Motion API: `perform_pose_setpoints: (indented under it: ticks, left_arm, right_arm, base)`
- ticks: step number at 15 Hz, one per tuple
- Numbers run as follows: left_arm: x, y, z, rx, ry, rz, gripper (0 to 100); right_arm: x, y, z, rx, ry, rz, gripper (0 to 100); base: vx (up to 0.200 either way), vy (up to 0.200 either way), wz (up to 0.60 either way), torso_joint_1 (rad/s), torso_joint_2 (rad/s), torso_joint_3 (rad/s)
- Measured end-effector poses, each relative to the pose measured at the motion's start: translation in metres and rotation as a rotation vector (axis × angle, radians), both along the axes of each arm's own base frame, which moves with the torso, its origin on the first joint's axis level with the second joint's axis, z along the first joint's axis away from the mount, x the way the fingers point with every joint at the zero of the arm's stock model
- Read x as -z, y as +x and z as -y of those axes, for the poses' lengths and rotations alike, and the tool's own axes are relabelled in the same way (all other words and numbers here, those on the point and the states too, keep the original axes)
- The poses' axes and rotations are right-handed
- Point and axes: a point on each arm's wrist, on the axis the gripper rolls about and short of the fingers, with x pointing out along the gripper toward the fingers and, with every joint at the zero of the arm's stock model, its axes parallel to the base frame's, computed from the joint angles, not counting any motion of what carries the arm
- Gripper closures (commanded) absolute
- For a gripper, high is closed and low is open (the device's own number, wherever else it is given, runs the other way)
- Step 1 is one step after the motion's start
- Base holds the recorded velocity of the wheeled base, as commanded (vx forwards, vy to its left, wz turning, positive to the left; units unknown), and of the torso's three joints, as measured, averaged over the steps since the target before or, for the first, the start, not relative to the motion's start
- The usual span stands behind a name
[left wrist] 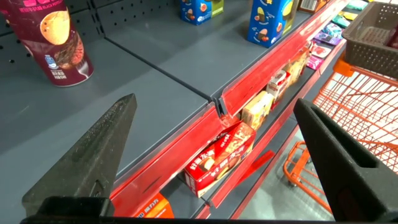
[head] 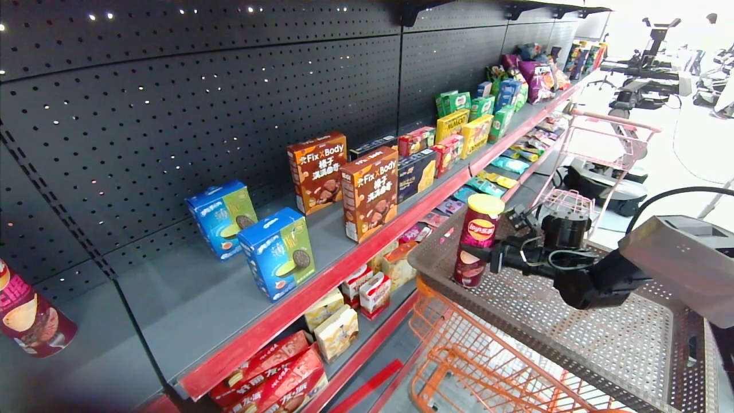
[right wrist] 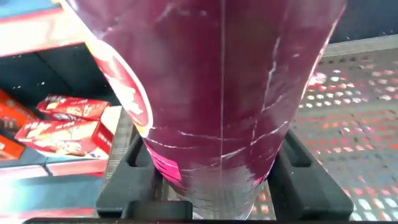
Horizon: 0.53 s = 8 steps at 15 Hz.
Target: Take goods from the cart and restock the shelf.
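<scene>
Open room: bare shelf (head: pixel 189 298) stretch between maroon can (head: pixel 28 318) far left and blue boxes (head: pixel 277 253). Brown boxes (head: pixel 370 192) crowd the shelf further right.

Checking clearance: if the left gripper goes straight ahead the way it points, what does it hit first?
The left gripper would likely meet the shelf's red front edge first, though depth is unclear.

Glossy purple printed wrap on chip can (head: pixel 480 226), fine scuff lines, smooth yellow plastic lid (head: pixel 485 203). Matt grey perforated plastic tray (head: pixel 602 332). Orange coated metal wire cart (head: pixel 453 338). Matt grey sheet-metal shelf (head: pixel 189 292), glossy red front edge. Glossy cardboard boxes (head: pixel 278 252). Matt black perforated back panel (head: pixel 200 115).
</scene>
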Motion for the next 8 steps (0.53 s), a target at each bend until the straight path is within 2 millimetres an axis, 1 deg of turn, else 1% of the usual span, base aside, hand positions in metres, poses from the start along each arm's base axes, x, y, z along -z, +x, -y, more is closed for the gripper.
perform_pose_setpoints:
  ticks: [3,5,6,8]
  left_arm:
    - [0.000,0.000,0.000,0.000,0.000,0.000,0]
    - [0.000,0.000,0.000,0.000,0.000,0.000,0]
    - [0.000,0.000,0.000,0.000,0.000,0.000,0]
    - [0.000,0.000,0.000,0.000,0.000,0.000,0]
  right_arm:
    - [-0.025,-0.013,0.005,0.103,-0.013,-0.017,100]
    - [-0.047,-0.034,0.006,0.147,-0.010,-0.023,100]
    - [-0.062,-0.050,0.006,0.161,-0.008,-0.021,100]
    - [-0.091,-0.096,0.003,0.199,-0.001,-0.017,100]
  base:
    - [0.000,0.000,0.00,0.000,0.00,0.000]
    - [0.000,0.000,0.00,0.000,0.00,0.000]
    - [0.000,0.000,0.00,0.000,0.00,0.000]
    - [0.000,0.000,0.00,0.000,0.00,0.000]
